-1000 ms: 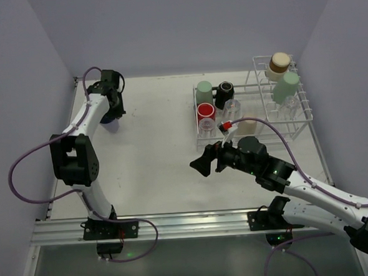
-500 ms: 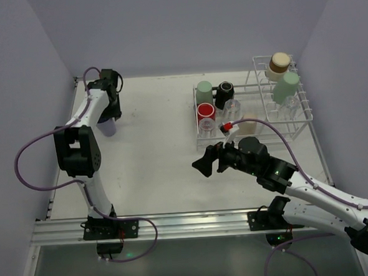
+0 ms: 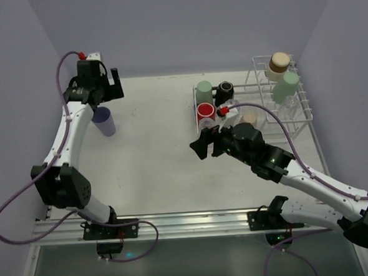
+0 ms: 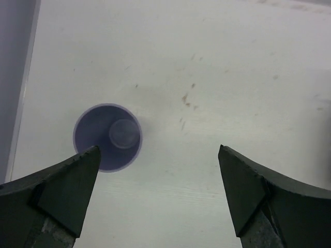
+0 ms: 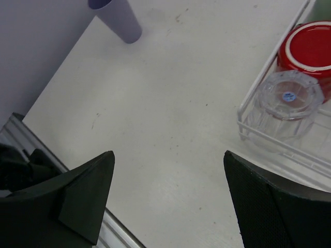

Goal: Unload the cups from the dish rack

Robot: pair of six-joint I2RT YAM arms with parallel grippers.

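One cup, the lavender tumbler (image 3: 103, 121), stands on the table (image 3: 155, 171) at the upper left of the overhead view, well apart from the dish rack. The left gripper (image 4: 158, 152) hangs above it with its fingers spread wide and nothing between them; in the wrist view the tumbler shows just beside the left finger. Toward the middle, the right gripper (image 5: 168, 155) is likewise spread wide and empty, just left of the dish rack (image 5: 241, 120). Nearest to it, in the low basket, sit the clear glass (image 5: 289, 98), bottom up, and the red mug (image 5: 309, 46) just beside it. Higher in the frame are a pale green cup (image 3: 204, 92) and a black-handled mug (image 3: 225, 88). At the far right, a tan-brown cup (image 3: 279, 62) and a second pale green cup (image 3: 286, 87) lean in the tall slotted part. The glass looks like the likely next pick. It seems rigid, fairly light, smooth enough to slip and breakable. I judge that it wants a moderate pinch across its faceted side wall, well below the upturned base, and then a straight lift clear of the wires so that it does not knock the mug.
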